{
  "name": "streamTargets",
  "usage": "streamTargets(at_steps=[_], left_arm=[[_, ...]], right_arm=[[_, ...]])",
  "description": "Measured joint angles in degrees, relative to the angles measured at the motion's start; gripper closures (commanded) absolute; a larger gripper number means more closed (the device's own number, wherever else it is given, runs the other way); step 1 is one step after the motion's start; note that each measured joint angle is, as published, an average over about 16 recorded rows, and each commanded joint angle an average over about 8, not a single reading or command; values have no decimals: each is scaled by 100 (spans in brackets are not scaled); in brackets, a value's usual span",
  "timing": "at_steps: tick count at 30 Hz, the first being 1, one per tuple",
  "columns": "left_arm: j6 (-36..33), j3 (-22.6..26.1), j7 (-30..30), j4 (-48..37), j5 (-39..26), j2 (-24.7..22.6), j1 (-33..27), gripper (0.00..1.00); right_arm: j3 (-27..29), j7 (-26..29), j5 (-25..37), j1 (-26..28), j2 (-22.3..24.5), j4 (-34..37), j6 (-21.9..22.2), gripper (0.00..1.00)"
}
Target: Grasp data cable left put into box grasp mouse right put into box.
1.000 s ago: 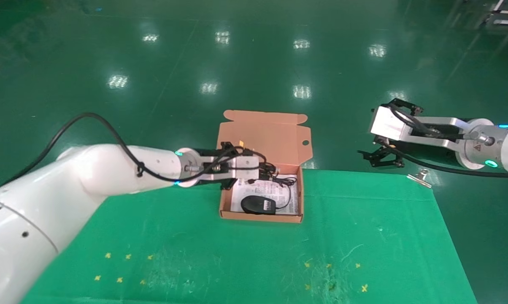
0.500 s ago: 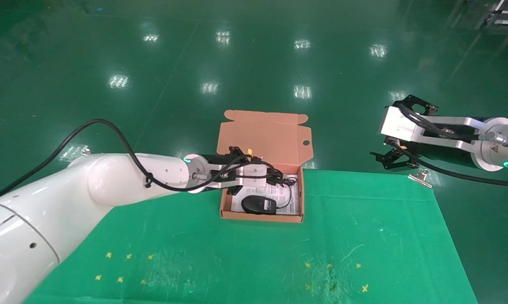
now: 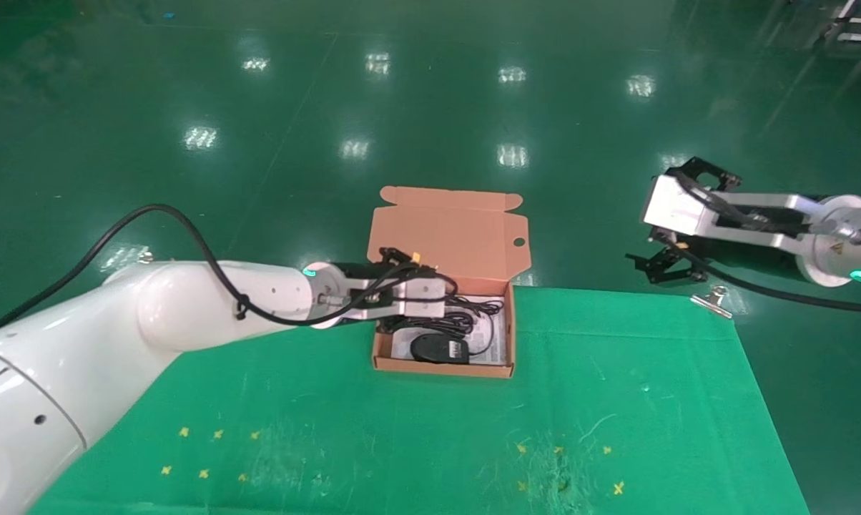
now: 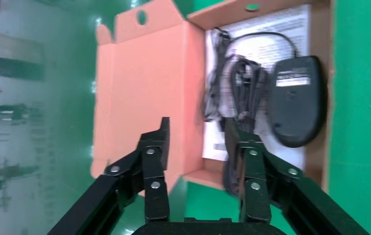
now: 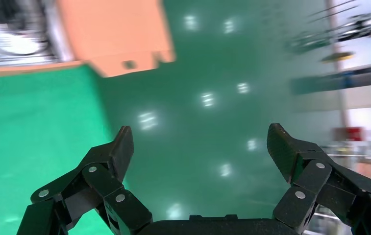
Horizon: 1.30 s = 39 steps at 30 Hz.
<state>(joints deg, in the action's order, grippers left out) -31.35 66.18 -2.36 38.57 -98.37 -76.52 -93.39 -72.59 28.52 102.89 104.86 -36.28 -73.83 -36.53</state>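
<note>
The box point(image 3: 441, 369) stands open on the green cloth, its lid up at the back. The mouse point(image 3: 439, 349) lies inside at the front on the white sheet, with its cord looping behind it. The data cable point(image 3: 466, 313) lies bundled in the box behind the mouse. My left gripper point(image 3: 402, 323) is open at the box's left end, empty. In the left wrist view the data cable point(image 4: 242, 85) lies beside the mouse point(image 4: 296, 103), just beyond my left gripper point(image 4: 200, 132). A dark blurred strand runs along one finger. My right gripper point(image 3: 656, 265) is open and empty, off the table's right back.
A metal binder clip point(image 3: 713, 300) holds the green cloth at the table's back right corner. Yellow cross marks point(image 3: 209, 450) dot the cloth's front left and front right. Shiny green floor lies beyond the table's back edge.
My left gripper held the data cable over the box, opened, and rose a little; the cable now lies in the box. The right arm drifted slightly right.
</note>
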Motion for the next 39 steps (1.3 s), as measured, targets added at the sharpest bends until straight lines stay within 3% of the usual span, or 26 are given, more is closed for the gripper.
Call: streamTargets(at_steps=[10, 17, 39], left_arm=[[292, -147, 117, 16, 2, 99, -371, 0], [108, -408, 189, 164, 287, 303, -284, 0], [-1869, -2057, 591, 1356, 2207, 1679, 951, 0]], right_arm=[[107, -212, 272, 382, 8, -76, -231, 0], [360, -338, 107, 273, 6, -104, -572, 0], [2230, -848, -2078, -1346, 49, -60, -2112, 0]])
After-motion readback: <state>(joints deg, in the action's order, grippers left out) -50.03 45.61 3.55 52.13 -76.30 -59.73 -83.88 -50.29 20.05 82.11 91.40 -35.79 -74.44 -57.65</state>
